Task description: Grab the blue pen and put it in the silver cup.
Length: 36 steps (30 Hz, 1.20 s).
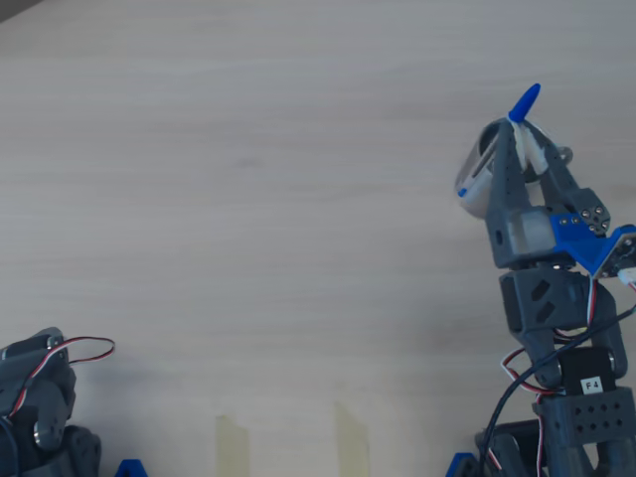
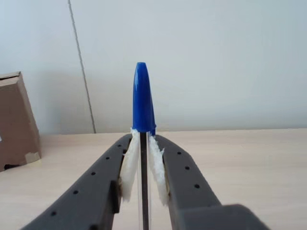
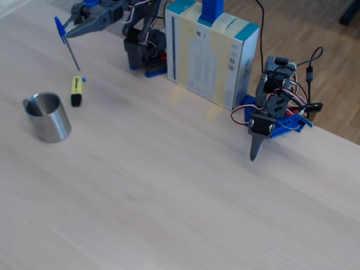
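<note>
**Half done: pen lifted, cup still empty**

One step of two looks complete. The gripper (image 3: 63,31) is clenched on the pen (image 3: 68,47) just below its blue cap, and in the fixed view the pen hangs clear of the table (image 3: 169,185), cap up and slightly tilted. The cup (image 3: 48,117) stands upright and empty nearer the camera, apart from the pen's lower tip; a yellow highlighter (image 3: 76,91) lies on the table between them. Carrying the pen over the cup's mouth, lowering it and letting go remain to be done.

Much is hard to read. From overhead, the arm covers part of the cup (image 1: 475,179), and only the cap and lower end of the pen (image 1: 524,102) show. At the wrist, white padding flanks the pen (image 2: 143,100); the cup is out of view. How the pen tip lines up with the cup cannot be judged.
</note>
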Available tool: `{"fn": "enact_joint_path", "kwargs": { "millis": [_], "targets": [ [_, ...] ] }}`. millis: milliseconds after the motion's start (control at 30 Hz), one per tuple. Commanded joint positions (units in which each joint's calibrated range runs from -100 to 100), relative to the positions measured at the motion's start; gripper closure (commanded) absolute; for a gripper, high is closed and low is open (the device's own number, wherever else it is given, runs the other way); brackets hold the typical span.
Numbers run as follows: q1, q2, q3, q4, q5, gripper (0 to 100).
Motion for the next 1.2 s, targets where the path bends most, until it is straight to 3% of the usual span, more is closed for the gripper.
{"fn": "enact_joint_path", "kwargs": {
  "millis": [0,267,867,1167],
  "targets": [
    [1.4,-0.9,-0.3,-2.4,0.6,98],
    [3.2,-0.5,-0.3,-10.0,4.2,98],
    [9.9,5.4,-1.1,-10.8,4.1,98],
    [11.4,12.6,-2.8,-17.7,4.4,98]
  ]
}}
